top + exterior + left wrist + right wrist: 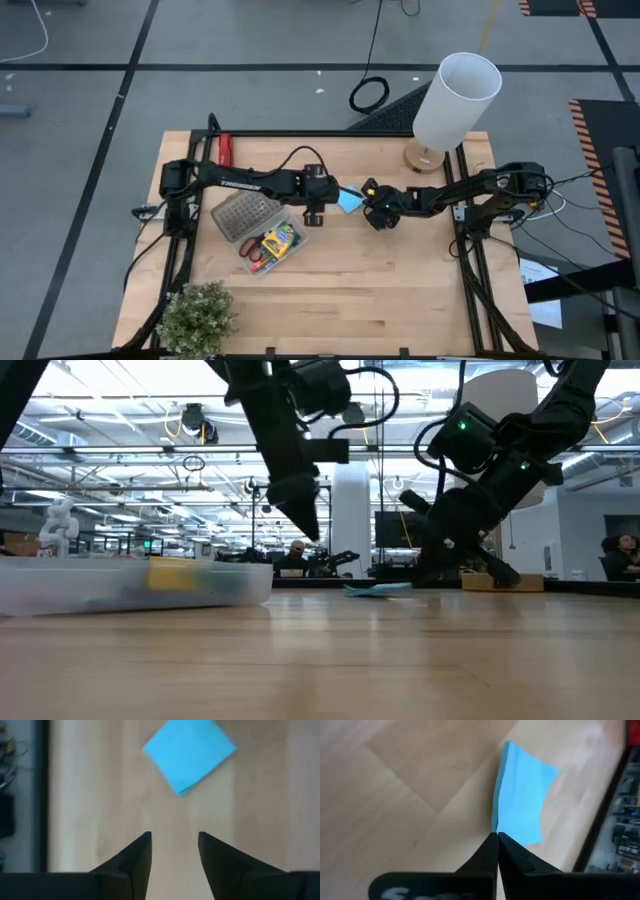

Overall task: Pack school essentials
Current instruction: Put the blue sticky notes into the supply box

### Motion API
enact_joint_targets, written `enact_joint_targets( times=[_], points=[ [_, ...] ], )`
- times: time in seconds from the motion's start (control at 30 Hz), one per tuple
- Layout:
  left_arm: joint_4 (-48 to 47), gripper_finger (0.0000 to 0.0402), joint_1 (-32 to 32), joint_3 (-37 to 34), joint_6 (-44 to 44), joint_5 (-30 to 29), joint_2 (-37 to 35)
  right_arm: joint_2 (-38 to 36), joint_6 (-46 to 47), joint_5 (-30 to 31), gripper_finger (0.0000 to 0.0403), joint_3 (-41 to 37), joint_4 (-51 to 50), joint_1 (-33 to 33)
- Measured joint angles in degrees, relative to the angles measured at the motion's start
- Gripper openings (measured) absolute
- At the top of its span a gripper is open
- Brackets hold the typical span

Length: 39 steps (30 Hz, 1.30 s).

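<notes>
1. The work surface is a pale wooden table (400, 290) of butcher-block planks, framed by dark metal rails; around it lies grey floor marked with black lines.
2. A light-blue square notepad (349, 201) lies flat on the bare wood near the table's middle, between the two grippers.
3. The left gripper (174, 840) hovers over the wood just short of the notepad; its fingers (136, 856) stand apart with a clear gap between them and hold nothing.
4. The right gripper (497, 836) has its fingertips pressed together at the notepad's near corner. Whether they pinch the paper or only touch it, I cannot tell.
5. A clear plastic case (262, 232) sits open on the left half of the table, its grey dotted lid (243, 213) folded back beside the tray. In the tray lie a yellow-green crayon box (279, 240) and a pair of red-handled scissors beside it.
6. A white lamp (452, 105) on a round wooden base stands at the far right corner, a small potted plant (198, 318) at the near left corner, and a red bar-shaped tool (225, 147) by the far left rail.
7. From table height, the room beyond is a wide hall with ceiling trusses and bright strip lights; a person (296, 553) is in the distance behind the table edge, and another at the right margin.
</notes>
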Motion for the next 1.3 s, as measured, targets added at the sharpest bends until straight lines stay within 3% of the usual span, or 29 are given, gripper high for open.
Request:
enact_joint_targets(
  times=[0.3, 0.5, 0.63, 0.87, 1.0, 1.17, 1.3],
  points=[
    [-5.3, 0.017, -0.7, 0.1, -2.3, -1.1, -2.9, -4.3, 3.5, 0.1, 0.0, 0.0, -0.2, 1.7],
    [6.9, 0.0177, -3.2, -2.2, 2.0, -0.8, -3.0, -7.5, 7.8, 0.0, 0.0, 0.1, -1.8, 1.7],
    [16.4, 0.0208, -4.1, -4.6, 5.4, -1.5, -3.0, -8.6, 10.3, -0.2, 0.0, 0.0, -2.6, 1.0],
    [18.0, 0.0256, -3.3, -7.3, 7.3, 0.8, -2.9, -7.9, 9.6, -2.0, 0.0, 0.1, -7.2, 0.2],
    [20.7, 0.0218, -1.7, -8.7, 7.5, 2.8, -2.9, -7.8, 7.3, -3.3, 0.0001, 0.1, -7.6, 0.0],
    [26.1, 0.0108, 1.8, -11.5, 6.3, 3.0, -2.9, -6.7, 6.5, -6.2, 0.0016, 0.1, -7.2, 0.1],
    [31.2, 0.0022, 3.6, -13.0, 5.3, 9.4, -2.3, -3.0, 5.4, -5.3, 0.0034, 0.1, -5.1, 0.1]
  ],
)
